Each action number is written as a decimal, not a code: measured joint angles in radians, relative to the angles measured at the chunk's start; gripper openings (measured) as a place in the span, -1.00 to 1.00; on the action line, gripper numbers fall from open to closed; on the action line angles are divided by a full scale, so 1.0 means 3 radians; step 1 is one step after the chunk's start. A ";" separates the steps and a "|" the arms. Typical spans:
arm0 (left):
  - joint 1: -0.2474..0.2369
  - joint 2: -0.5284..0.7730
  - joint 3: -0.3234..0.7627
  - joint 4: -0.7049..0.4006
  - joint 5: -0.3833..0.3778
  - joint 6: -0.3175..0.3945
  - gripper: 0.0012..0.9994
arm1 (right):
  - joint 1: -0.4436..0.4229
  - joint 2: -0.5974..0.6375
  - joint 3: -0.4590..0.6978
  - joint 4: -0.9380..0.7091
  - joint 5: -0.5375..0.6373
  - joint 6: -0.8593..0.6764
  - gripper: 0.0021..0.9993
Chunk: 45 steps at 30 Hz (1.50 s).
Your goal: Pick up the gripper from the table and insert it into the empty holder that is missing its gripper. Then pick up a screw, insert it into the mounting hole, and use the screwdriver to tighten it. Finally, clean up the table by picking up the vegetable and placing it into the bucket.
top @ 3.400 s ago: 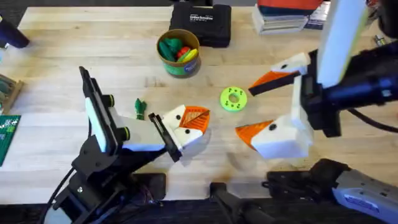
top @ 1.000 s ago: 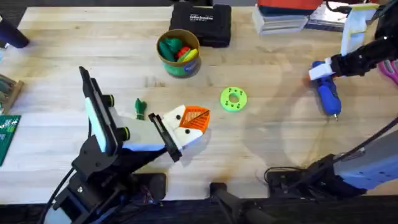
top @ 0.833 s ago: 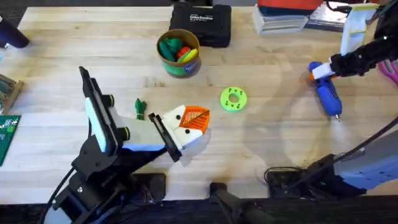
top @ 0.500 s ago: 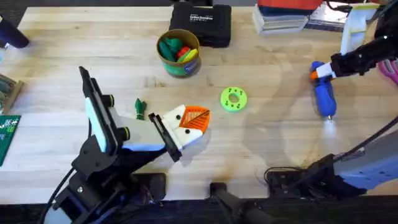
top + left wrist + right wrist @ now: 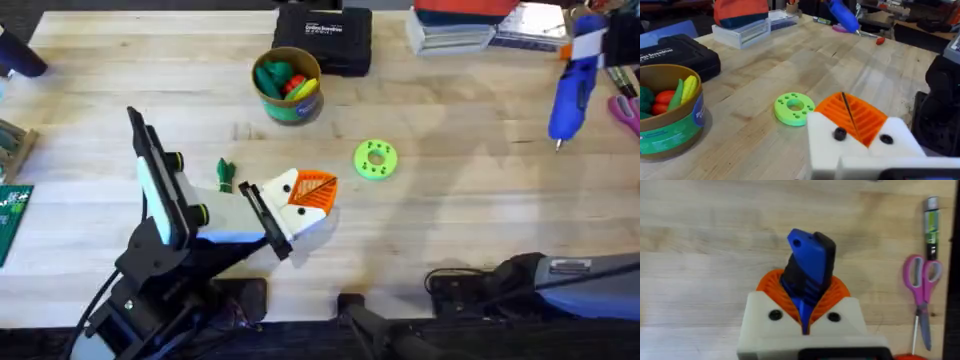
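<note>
My right gripper (image 5: pixel 580 47) is shut on the blue screwdriver (image 5: pixel 568 92) and holds it off the table at the far right, metal tip pointing toward the near edge. In the right wrist view its orange pads (image 5: pixel 771 287) clamp the screwdriver's (image 5: pixel 808 260) body. My left gripper (image 5: pixel 310 192) rests low at centre-left, its orange pads (image 5: pixel 852 115) shut together on nothing. The small dark-green vegetable (image 5: pixel 225 175) lies on the table just left of it. Behind stands the bucket (image 5: pixel 287 106), with toy food inside. The screw and the empty holder are out of view.
A lime-green disc with holes (image 5: pixel 376 159) lies mid-table. A black case (image 5: pixel 322 38) sits behind the bucket. Pink scissors (image 5: pixel 922 280) and a marker (image 5: pixel 931 215) lie at the far right, and stacked boxes (image 5: pixel 460 28) at the back right.
The right gripper closed on the screwdriver lying at the right, lifted it off the table and carried it back and to the right. The left arm has not moved.
</note>
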 joint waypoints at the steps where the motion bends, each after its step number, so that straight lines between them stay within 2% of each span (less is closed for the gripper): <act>1: 0.0000 0.0000 0.0000 0.0000 0.0000 0.0000 -0.99 | 0.0001 -0.0093 0.0000 -0.0018 -0.0005 0.0017 -0.95; 11: 0.0000 0.0000 0.0000 0.0000 0.0000 0.0000 -0.99 | 0.0000 -0.0925 -0.0046 -0.0004 -0.0103 0.0114 -0.95; 15: 0.0000 0.0000 0.0000 0.0001 0.0000 0.0000 -0.99 | 0.0019 -0.1308 -0.0419 0.0243 -0.0255 0.0256 -0.95; 19: 0.0000 0.0000 0.0000 0.0000 0.0000 0.0000 -0.99 | 0.0229 -0.1710 -0.1067 0.0711 -0.0409 0.0497 -0.95; 25: 0.0000 0.0000 0.0000 0.0000 0.0000 0.0000 -0.99 | 0.1082 -0.2481 -0.1942 0.1596 -0.0497 0.0923 -0.95; 30: 0.0000 0.0000 0.0000 0.0000 -0.0015 0.0000 -0.99 | 0.1840 -0.2869 -0.2340 0.2405 -0.0492 0.1365 -0.95; 36: 0.0000 0.0000 0.0000 0.0000 -0.0026 0.0000 -0.99 | 0.2744 -0.2833 -0.2425 0.3025 -0.0491 0.1592 -0.95; 41: 0.0000 0.0000 0.0000 -0.0001 -0.0037 0.0000 -0.99 | 0.3549 -0.2611 -0.2427 0.3690 -0.0496 0.1697 -0.95; 45: 0.0000 0.0000 0.0000 -0.0001 -0.0039 0.0000 -0.99 | 0.4063 -0.2375 -0.2427 0.4208 -0.0506 0.1732 -0.95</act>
